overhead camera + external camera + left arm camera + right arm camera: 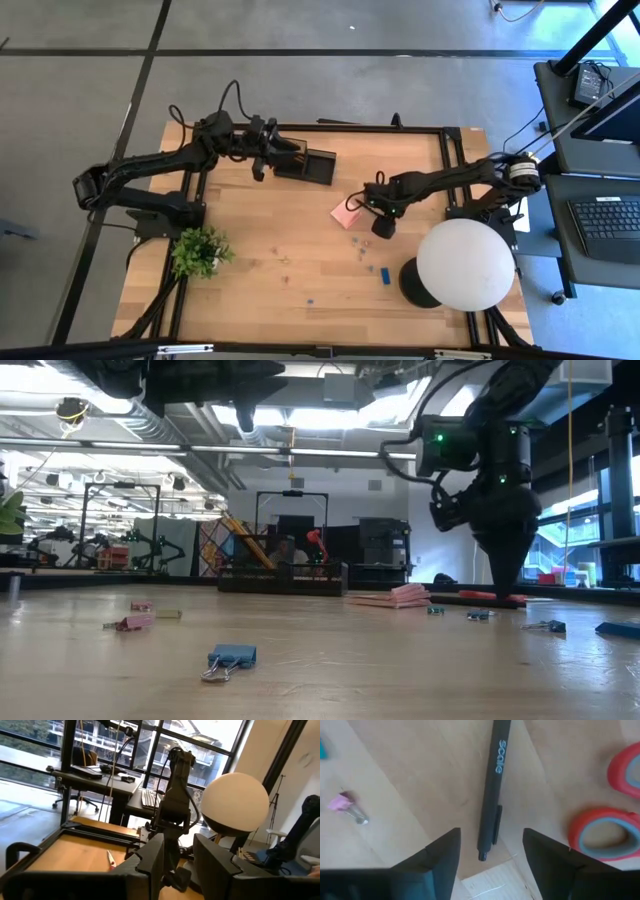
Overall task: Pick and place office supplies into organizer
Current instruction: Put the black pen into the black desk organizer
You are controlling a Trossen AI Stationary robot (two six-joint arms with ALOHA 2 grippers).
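The black pen (492,790) you are after lies flat on the wooden desk (270,290), near the middle and a little toward the right arm's side, and your right tool (490,865) hangs just above it with its two fingers set apart on either side of the pen's clip end, not touching it. Just beside the pen, the red scissors (605,830) lie with their handle loops close to one finger, so there is little free room on that side; on the other side the bare wood runs out to a small pink clip (347,805). A pink sticky pad (345,214) sits right next to the right tool in the high view. Your left tool (262,150) is at the far edge of the desk beside the black organizer (312,165), fingers partly apart; you cannot tell from any view whether it grips anything. Open wood lies in front of the right tool, dotted with small clips and a blue block (385,274), until the white globe lamp (465,263) and the potted plant (200,250) crowd the near corners. The scissor blades are cut off by the wrist picture's edge, and the organizer's inside is too dark to read.
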